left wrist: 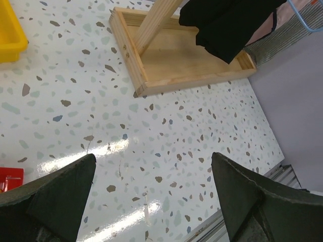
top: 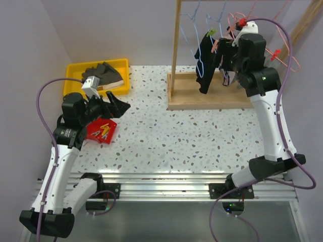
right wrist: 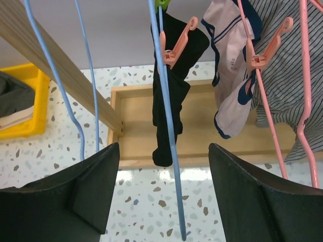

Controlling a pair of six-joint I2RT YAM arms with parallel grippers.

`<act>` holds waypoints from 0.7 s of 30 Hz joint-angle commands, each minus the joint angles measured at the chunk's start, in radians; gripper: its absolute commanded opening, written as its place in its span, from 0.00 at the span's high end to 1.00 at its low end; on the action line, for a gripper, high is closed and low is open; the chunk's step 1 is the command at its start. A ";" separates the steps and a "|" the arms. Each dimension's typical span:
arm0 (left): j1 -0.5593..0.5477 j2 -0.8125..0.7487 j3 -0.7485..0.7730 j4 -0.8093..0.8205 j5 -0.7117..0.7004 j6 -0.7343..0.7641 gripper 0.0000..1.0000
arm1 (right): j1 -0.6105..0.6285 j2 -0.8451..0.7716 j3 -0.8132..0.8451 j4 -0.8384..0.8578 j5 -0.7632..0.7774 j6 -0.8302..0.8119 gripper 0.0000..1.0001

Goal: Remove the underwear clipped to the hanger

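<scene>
Black underwear (right wrist: 170,96) hangs from a blue hanger (right wrist: 165,106), held by a pink clip (right wrist: 174,45) and a green clip (right wrist: 162,4). It also shows in the top view (top: 204,65) on the wooden rack. My right gripper (right wrist: 163,147) is open, raised at the rack (top: 221,56), with the blue hanger wire between its fingers and the black underwear just beyond. White underwear with navy trim (right wrist: 229,75) is clipped to a pink hanger (right wrist: 270,121) to the right. My left gripper (top: 120,103) is open and empty, high over the table (left wrist: 152,156).
The rack's wooden base tray (top: 212,96) and upright post (top: 175,45) stand at the back. A yellow bin (top: 75,70) with dark clothes is at the back left. A red tray of clips (top: 102,131) lies by the left arm. A striped garment (right wrist: 287,75) hangs far right.
</scene>
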 commanded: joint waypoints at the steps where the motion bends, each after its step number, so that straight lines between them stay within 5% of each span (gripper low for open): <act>1: 0.002 -0.009 -0.004 0.008 0.030 0.017 0.00 | -0.037 0.036 0.070 -0.104 -0.160 0.015 0.27; 10: 0.000 -0.015 -0.017 0.012 0.038 0.011 0.00 | -0.059 0.071 0.097 -0.171 -0.204 -0.032 0.33; 16: 0.002 -0.023 -0.021 0.008 0.035 0.011 0.00 | -0.065 0.099 0.120 -0.187 -0.191 -0.032 0.60; 21: 0.002 -0.032 -0.022 -0.012 0.018 0.021 0.00 | -0.070 0.131 0.137 -0.213 -0.175 -0.034 0.54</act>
